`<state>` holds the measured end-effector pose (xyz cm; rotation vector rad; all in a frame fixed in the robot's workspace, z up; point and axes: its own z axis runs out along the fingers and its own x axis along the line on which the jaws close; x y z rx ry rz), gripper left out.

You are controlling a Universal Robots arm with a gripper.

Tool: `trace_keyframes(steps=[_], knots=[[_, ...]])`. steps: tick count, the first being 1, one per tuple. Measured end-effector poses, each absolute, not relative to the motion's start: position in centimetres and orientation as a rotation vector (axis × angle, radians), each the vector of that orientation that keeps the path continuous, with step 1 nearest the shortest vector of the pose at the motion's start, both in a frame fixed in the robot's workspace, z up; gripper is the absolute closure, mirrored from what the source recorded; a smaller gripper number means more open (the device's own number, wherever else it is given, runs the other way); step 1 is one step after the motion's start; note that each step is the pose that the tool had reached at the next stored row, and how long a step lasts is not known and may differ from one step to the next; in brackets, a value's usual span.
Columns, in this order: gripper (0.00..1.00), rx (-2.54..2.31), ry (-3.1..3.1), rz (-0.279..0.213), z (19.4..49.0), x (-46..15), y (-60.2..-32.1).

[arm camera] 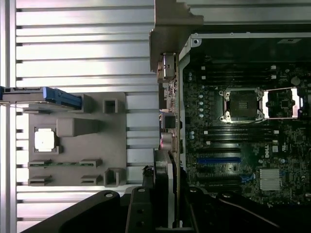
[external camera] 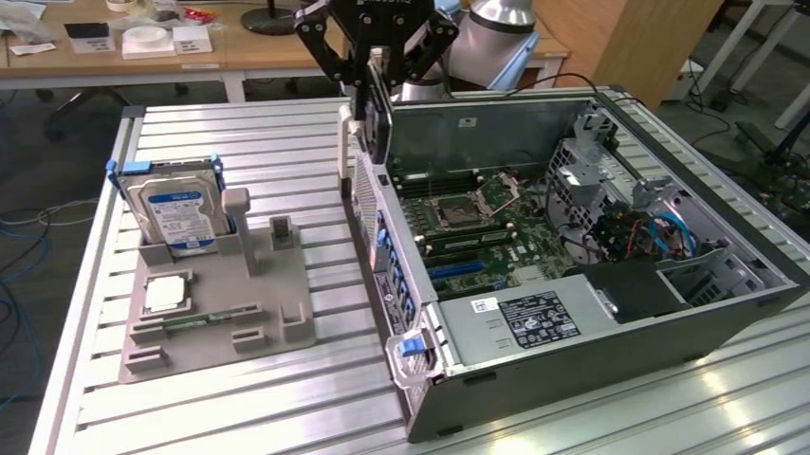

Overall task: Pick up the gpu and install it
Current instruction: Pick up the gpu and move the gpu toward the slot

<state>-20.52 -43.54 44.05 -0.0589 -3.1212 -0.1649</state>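
My gripper (external camera: 379, 78) hangs over the rear edge of the open computer case (external camera: 608, 351) and is shut on the gpu (external camera: 376, 118). The gpu is a thin dark card held upright on edge, with its lower end just above the case's back wall. The wrist view looks straight down the card's edge (arm camera: 165, 189), which runs between my black fingers (arm camera: 141, 211) along the case's rear panel. The motherboard (arm camera: 243, 141) lies beside it, with a blue slot (arm camera: 218, 159) and an empty processor socket (arm camera: 243, 104).
A grey holder (external camera: 215, 313) stands on the slatted metal table at the exterior view's left. It carries an upright hard drive (external camera: 177, 204), a processor chip (external camera: 167, 294) and a memory stick (external camera: 190, 324). The power supply (external camera: 532, 318) lies along the near side of the case, and cables are at its right end.
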Motion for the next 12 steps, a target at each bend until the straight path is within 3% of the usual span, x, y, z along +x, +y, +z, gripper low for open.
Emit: trace_keyframes(steps=[12], knots=[[0.72,-0.059,-3.121,-0.165,44.0,-18.3,-43.5]])
